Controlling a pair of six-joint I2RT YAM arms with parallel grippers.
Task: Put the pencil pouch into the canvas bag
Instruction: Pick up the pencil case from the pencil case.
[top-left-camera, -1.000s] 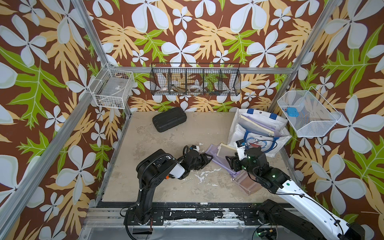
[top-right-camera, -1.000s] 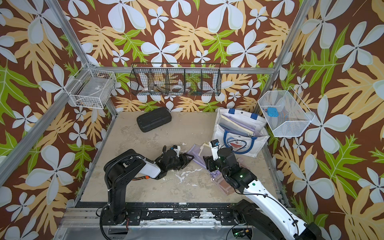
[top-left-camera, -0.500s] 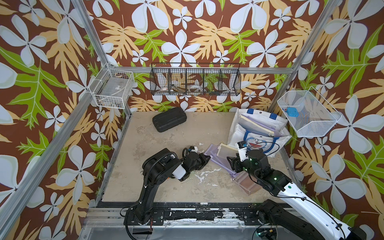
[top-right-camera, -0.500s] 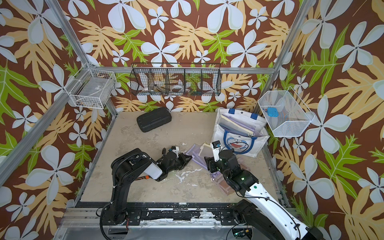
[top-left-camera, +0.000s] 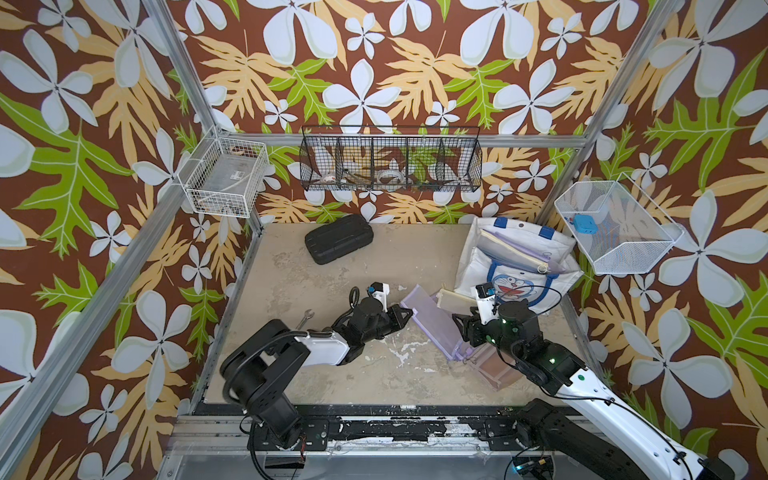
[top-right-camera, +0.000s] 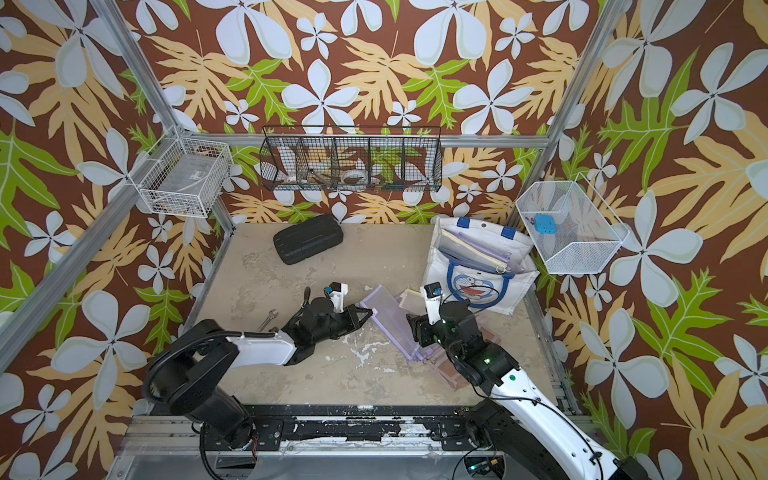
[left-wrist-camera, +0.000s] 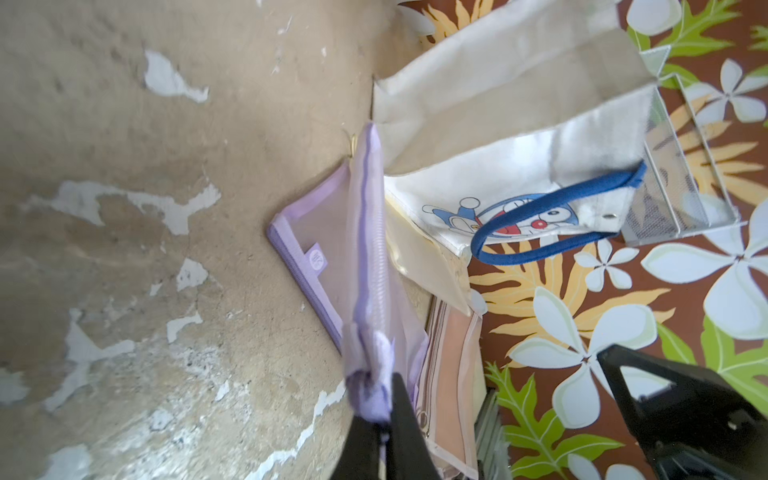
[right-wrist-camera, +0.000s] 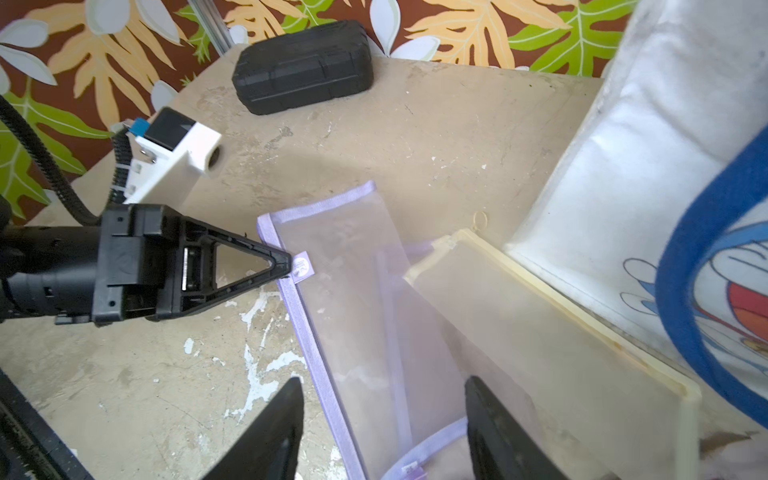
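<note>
Crucially, the flat lilac mesh pencil pouch (top-left-camera: 432, 322) was held up off the table before the printed face of the white, blue-handled canvas bag (top-left-camera: 473, 268), its long edge away from the bag pinched in the closed left tool (right-wrist-camera: 286, 265), the right tool (right-wrist-camera: 384, 380) open over one end.

The pencil pouch (top-left-camera: 430, 320) is light purple and see-through. The canvas bag (top-left-camera: 473, 268) is white with blue handles and a blue cat face. The case (top-left-camera: 338, 239) at eleven o'clock is black.
</note>
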